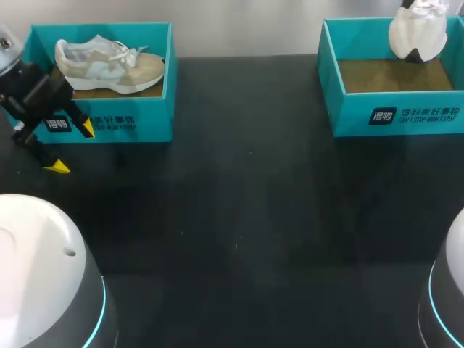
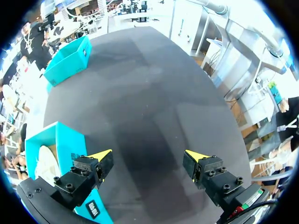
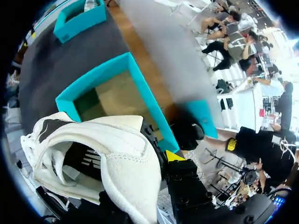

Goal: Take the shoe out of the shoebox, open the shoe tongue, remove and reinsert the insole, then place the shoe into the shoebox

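Currently the right gripper (image 3: 163,161) clamps the white shoe (image 3: 107,154), which hangs just above its open teal shoebox (image 3: 145,100). The left gripper (image 2: 148,161) is spread wide and empty over the bench (image 2: 154,93). It would be best to lift until the sole clears the box walls, then set the shoe mid-bench within the left gripper's reach. Dark print (image 1: 413,114) marks the box front, too small to read.

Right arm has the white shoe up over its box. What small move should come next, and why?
Probably the right gripper should carry the white shoe clear of the right shoebox and lower it onto the table: the shoe hangs above the empty box, and the left gripper, open beside the other shoebox, is far from it.
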`<state>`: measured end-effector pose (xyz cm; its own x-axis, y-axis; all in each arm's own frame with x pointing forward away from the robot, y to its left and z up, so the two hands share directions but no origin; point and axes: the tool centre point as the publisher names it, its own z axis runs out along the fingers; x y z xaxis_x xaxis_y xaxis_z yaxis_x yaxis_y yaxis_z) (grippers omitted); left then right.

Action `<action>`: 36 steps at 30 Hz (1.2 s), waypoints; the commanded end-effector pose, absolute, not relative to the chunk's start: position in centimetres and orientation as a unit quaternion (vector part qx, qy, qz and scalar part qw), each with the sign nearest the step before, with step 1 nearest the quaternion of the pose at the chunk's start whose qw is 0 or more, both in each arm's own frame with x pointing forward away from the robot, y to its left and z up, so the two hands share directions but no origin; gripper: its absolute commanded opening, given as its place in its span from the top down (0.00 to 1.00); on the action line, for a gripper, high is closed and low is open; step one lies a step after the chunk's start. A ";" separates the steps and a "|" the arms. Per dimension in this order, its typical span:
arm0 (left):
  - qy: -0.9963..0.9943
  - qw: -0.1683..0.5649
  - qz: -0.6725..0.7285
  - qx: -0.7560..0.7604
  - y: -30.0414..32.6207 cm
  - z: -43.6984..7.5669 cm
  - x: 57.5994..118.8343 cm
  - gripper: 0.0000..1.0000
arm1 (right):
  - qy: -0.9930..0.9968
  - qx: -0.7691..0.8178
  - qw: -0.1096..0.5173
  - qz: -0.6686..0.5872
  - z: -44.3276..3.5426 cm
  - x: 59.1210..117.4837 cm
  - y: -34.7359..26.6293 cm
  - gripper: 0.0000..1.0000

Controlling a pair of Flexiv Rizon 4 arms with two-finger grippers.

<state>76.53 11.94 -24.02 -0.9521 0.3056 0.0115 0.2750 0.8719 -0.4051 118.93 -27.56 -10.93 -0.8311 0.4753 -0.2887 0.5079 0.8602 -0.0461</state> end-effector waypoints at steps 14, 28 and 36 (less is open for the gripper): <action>-0.967 0.037 0.203 -0.150 12.0 -24.0 76.4 0.00 | 0.801 0.570 0.183 -0.029 -11.9 116.4 -32.2 1.00; -0.967 0.037 0.203 -0.150 12.0 -24.0 76.4 0.00 | 0.801 0.570 0.183 -0.029 -11.9 116.4 -32.2 1.00; -0.967 0.037 0.203 -0.150 12.0 -24.0 76.4 0.00 | 0.684 0.701 0.199 -0.025 -12.3 113.4 -36.5 1.00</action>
